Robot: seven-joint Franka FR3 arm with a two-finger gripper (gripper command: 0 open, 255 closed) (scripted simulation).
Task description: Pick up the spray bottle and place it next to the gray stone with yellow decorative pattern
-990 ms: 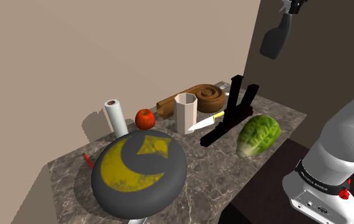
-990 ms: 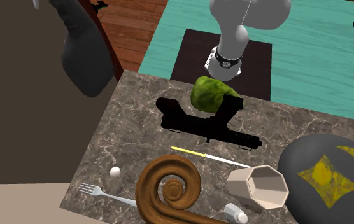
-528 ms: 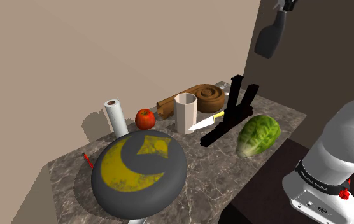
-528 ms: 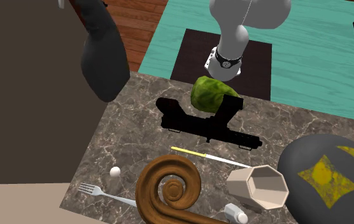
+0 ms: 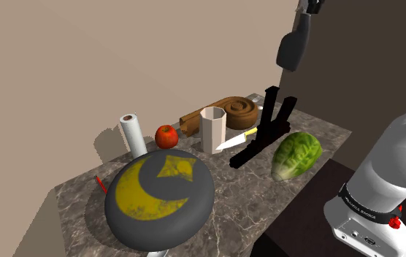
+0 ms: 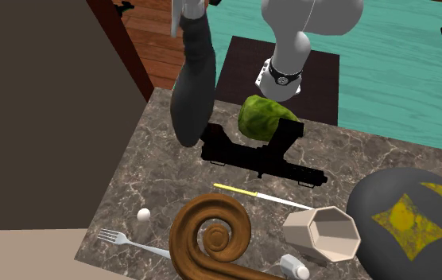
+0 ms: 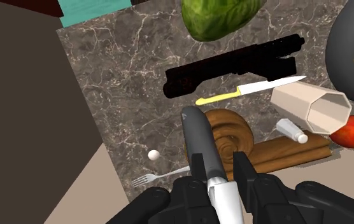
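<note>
Dark grey spray bottle (image 5: 294, 44) moves in over the brown marble table (image 5: 318, 133)
Black gripper (image 7: 220, 170) grasps it; yellow-patterned grey stone (image 5: 158, 193) waits at 8 o'clock

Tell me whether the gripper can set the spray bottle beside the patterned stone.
Probably yes: the gripper holds the spray bottle aloft, and bare countertop lies between the stone and the cabbage.

**Flat, soft render light with mild shadows**

We see even, moderately bright light in all views. In the shoulder view the paper towel roll (image 5: 132, 133) throws a soft shadow on the beige wall (image 5: 121, 58), toward that view's left. The gray stone (image 5: 159, 198) darkens the marble countertop (image 5: 249, 196) around it. The dark brown wall (image 6: 36, 111) reads shaded.
</note>
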